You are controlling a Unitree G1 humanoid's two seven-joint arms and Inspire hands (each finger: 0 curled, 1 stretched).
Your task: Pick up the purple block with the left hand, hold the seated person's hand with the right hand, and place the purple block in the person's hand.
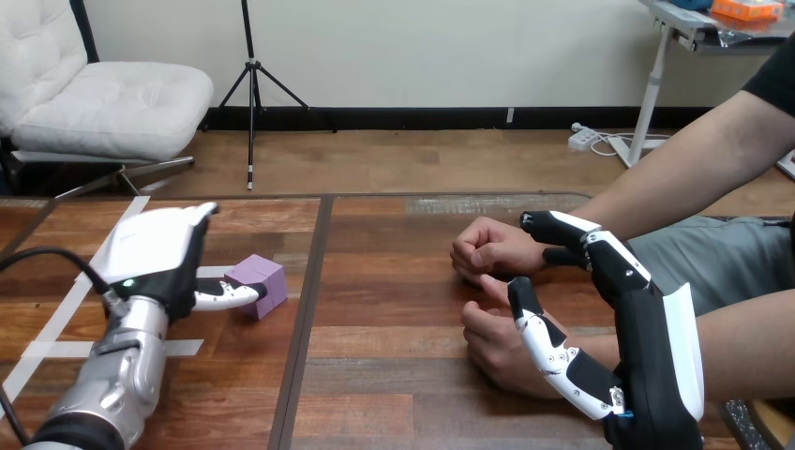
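- The block (261,279) rests on the table (394,394), in its left half, about midway between the far and near edges; it is not yet lifted.
- The left hand (155,258) is set against the block's left side, touching it, which is judged to be positioning for the pick-up. Whether a grip is closed cannot be told, as the hand's back is turned to the camera.
- The right hand (656,347) is spread wide near the right edge, with nothing clasped. Its thumb is laid over the person's near hand (492,342), and its fingers reach beside the wrist of the person's far hand (487,248). This is judged to be a reach to take hold.
- Both of the person's hands are curled, with no palm turned up; a place for the block is not yet offered.
- Count: one block, two robot hands, two person's hands.
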